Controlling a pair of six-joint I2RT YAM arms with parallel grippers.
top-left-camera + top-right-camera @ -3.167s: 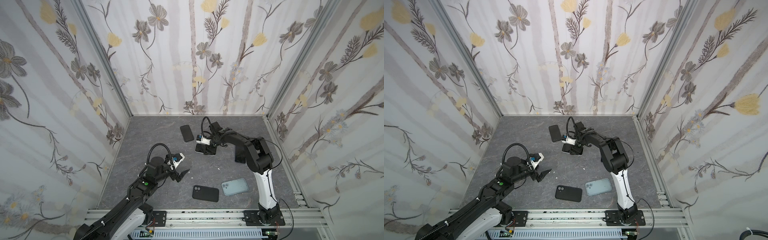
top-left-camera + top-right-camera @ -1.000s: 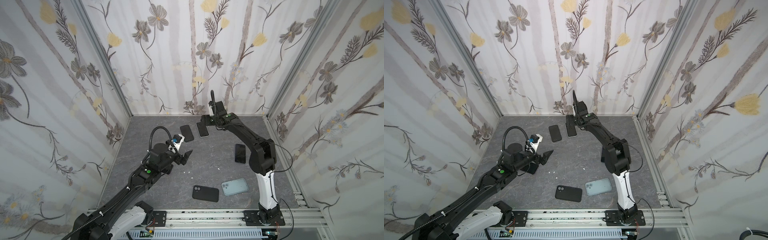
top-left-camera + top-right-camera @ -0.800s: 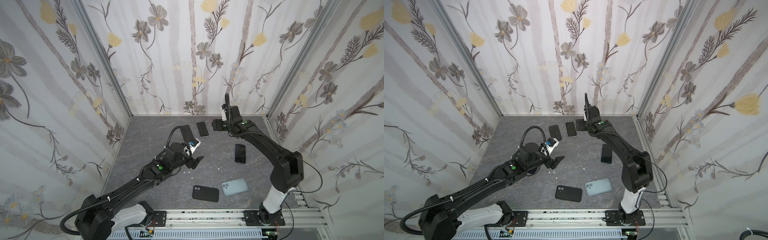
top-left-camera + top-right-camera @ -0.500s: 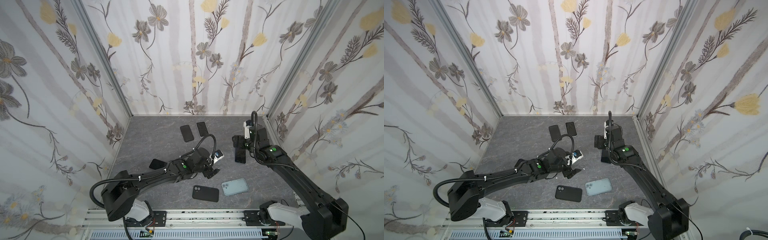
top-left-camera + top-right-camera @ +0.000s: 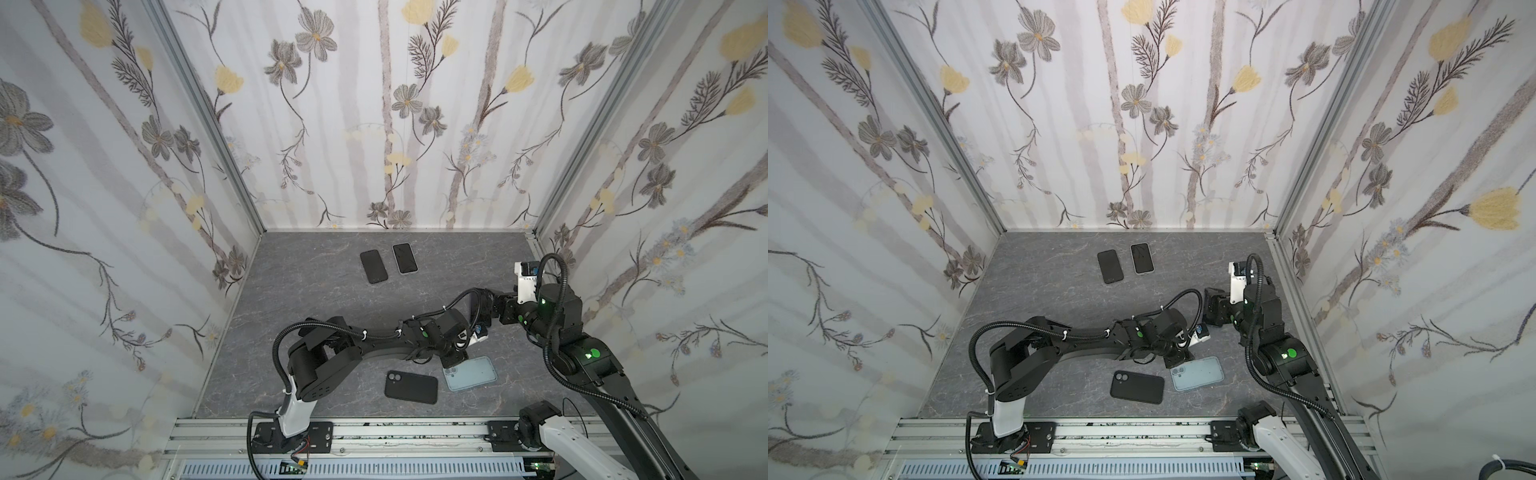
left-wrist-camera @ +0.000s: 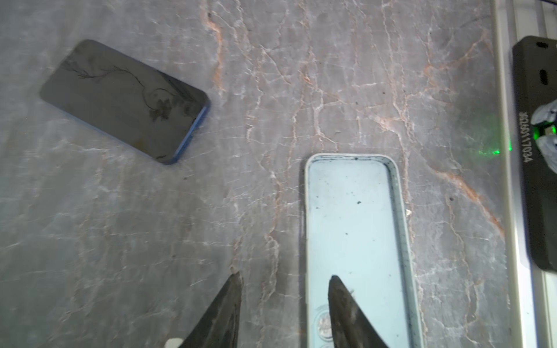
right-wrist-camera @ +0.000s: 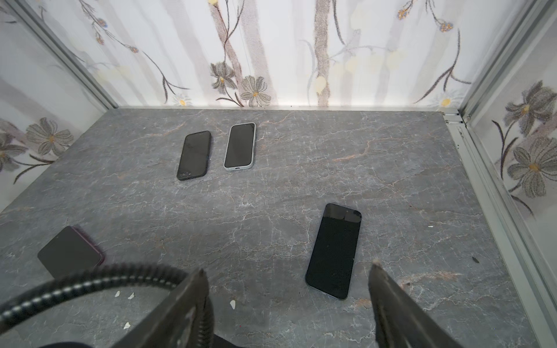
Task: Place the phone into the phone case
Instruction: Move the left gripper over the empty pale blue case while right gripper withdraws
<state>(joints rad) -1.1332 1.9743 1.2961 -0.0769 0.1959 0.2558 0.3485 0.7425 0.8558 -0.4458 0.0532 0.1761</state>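
Observation:
An empty pale blue phone case [image 5: 471, 375] [image 5: 1200, 373] [image 6: 355, 229] lies open side up near the table's front. My left gripper [image 6: 286, 274] [image 5: 452, 360] points down at its camera-hole end. It is open, one finger over the case's inside and the other over bare table, with the long rim between them. A dark phone [image 7: 333, 250] [image 6: 123, 101] lies screen up at mid right. My right gripper [image 7: 286, 266] [image 5: 482, 309] hovers open just in front of it, holding nothing.
A black case [image 5: 411, 387] [image 5: 1137, 386] lies left of the pale one. Two cased phones [image 5: 373, 266] [image 5: 404, 258] lie side by side near the back wall. A maroon-edged phone [image 7: 70, 251] lies at mid left. The left arm's cable [image 7: 90, 280] arcs beside the right gripper.
My left arm swung right across the table to the pale case and its jaws narrowed. My right arm rose and swung to the right side, near the dark phone.

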